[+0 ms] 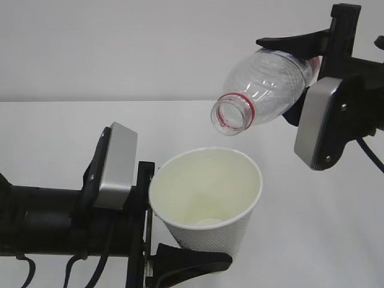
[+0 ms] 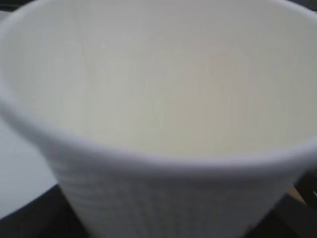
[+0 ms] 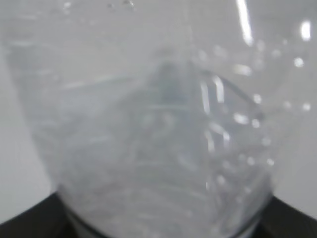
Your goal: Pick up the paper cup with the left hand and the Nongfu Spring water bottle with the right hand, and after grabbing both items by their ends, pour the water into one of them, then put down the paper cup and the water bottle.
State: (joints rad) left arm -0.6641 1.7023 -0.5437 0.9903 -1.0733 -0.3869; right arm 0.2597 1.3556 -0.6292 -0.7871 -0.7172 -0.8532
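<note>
Paper cup (image 1: 207, 198): tapered, matte white, faintly dimpled wall, rolled rim, cream inside. Held upright at lower centre, clear of the white counter (image 1: 54, 138), by the left pincer (image 1: 180, 252), black fingers clamped on its lower wall. Water bottle (image 1: 267, 87): clear ribbed plastic, red neck ring, uncapped, tipped mouth-down to the left just above the cup's far rim. Right pincer (image 1: 303, 81) clamped on its rear end. The right wrist view is blurred; whether water remains inside, I cannot tell.
</note>
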